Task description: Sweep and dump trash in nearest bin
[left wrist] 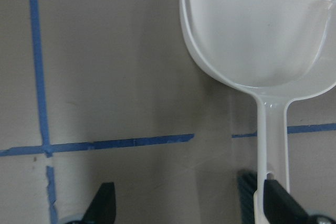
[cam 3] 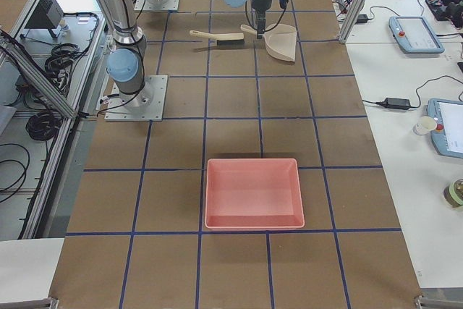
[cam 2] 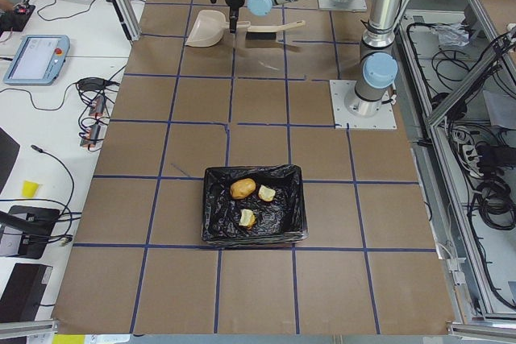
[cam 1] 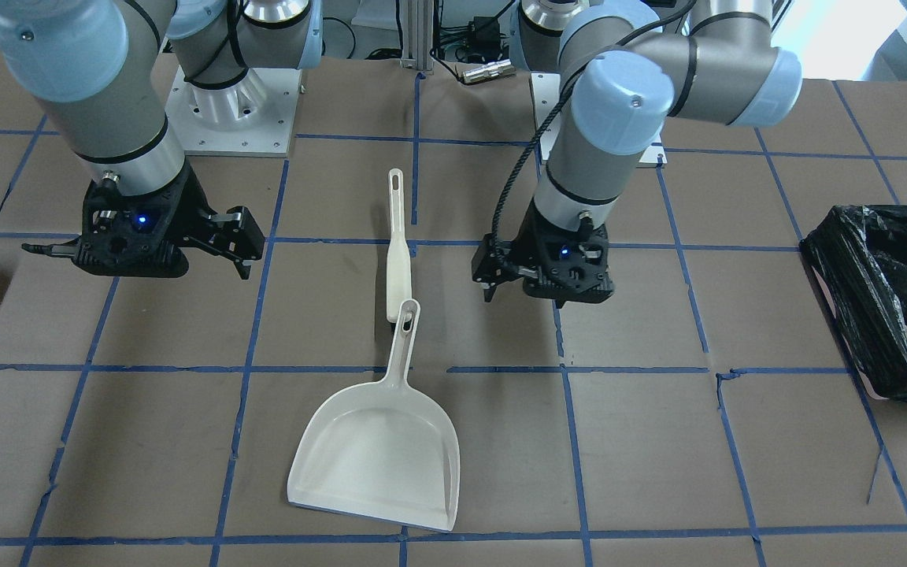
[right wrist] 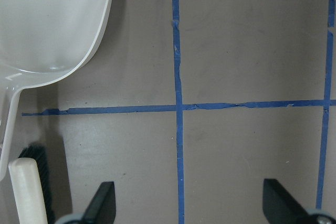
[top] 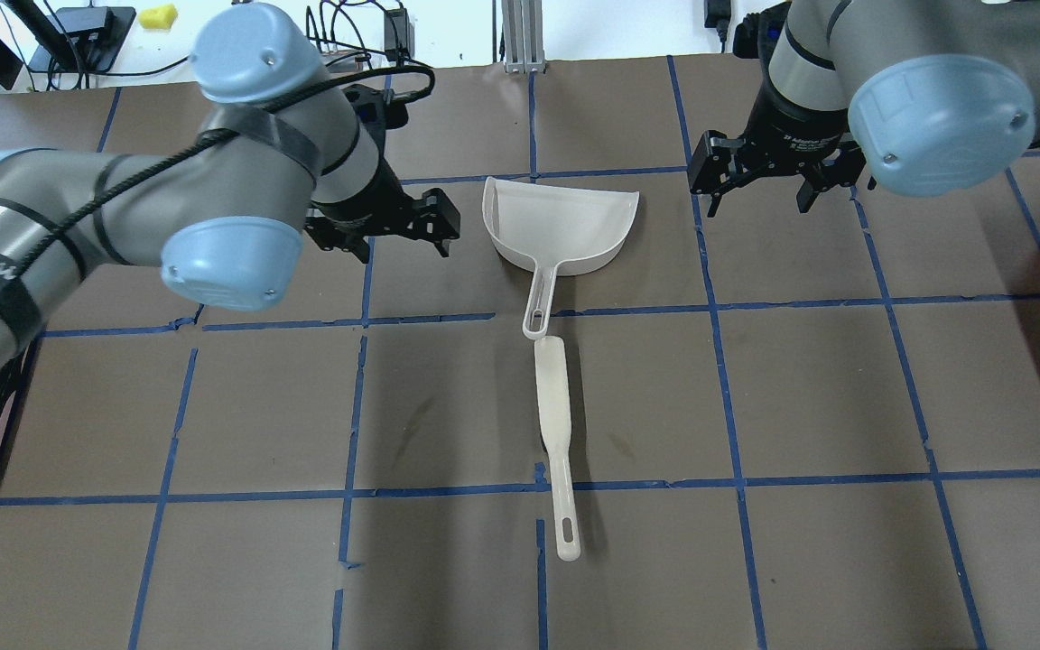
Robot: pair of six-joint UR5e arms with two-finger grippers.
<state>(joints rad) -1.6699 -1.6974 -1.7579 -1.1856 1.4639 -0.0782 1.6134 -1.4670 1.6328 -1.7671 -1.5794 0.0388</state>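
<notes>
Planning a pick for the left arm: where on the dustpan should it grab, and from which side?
Grip the dustpan by its handle mid-length, coming straight down from above with the jaws across its narrow width. It lies flat and slim on the table, while the scoop is wide; the brush meets the handle's end, so stay clear of that.

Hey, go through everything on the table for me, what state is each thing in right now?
dustpan: empty, lying flat, unheld.
brush: lying flat, unheld, its end meeting the dustpan's handle.
black-lined bin: holds three trash pieces.
pink tray: empty.
left gripper: open, holding nothing.
right gripper: open, holding nothing.
</notes>
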